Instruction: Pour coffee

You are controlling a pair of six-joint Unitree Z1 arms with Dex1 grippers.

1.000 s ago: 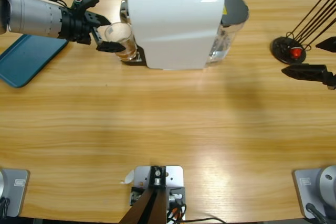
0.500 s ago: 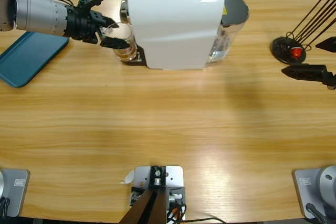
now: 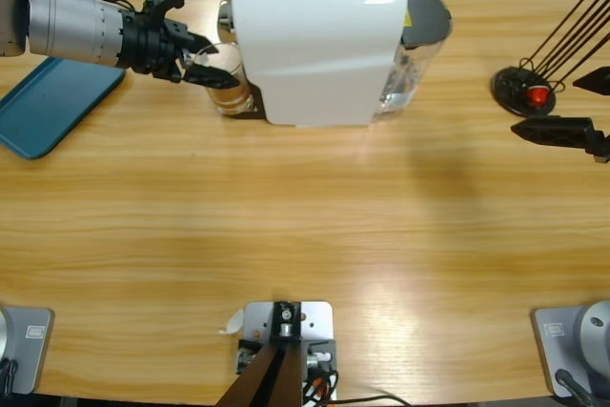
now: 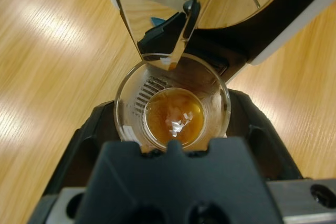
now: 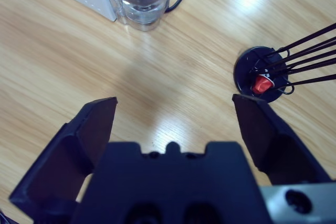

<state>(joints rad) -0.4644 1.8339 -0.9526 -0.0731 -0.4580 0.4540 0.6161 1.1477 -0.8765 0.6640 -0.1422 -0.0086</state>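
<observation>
I see the left gripper [image 3: 202, 68] at the far left part of the table, closed around the glass tumbler [image 3: 227, 78], with 1 black jaw on each side of the glass wall. In the left wrist view the tumbler [image 4: 172, 109] sits directly between my 2 jaws, just in front of the gripper body, and I look down into its open mouth. The coffee [image 4: 174, 118] lies as a shallow amber-brown layer at the bottom of the glass.

The tumbler stands upright, its long axis vertical and its mouth pointing up. It is on the drip tray of the white coffee machine [image 3: 319, 40], under the spout [image 4: 157, 17], and it touches the machine's left side in the high view.

The right gripper [image 3: 562, 131] is at the right edge of the table, well apart from the machine. Its jaws stand wide apart and hold nothing. Near it is a black wire stand [image 5: 260, 74] with a red capsule [image 5: 261, 84] in it. A blue tray [image 3: 48, 107] lies at the left edge.
</observation>
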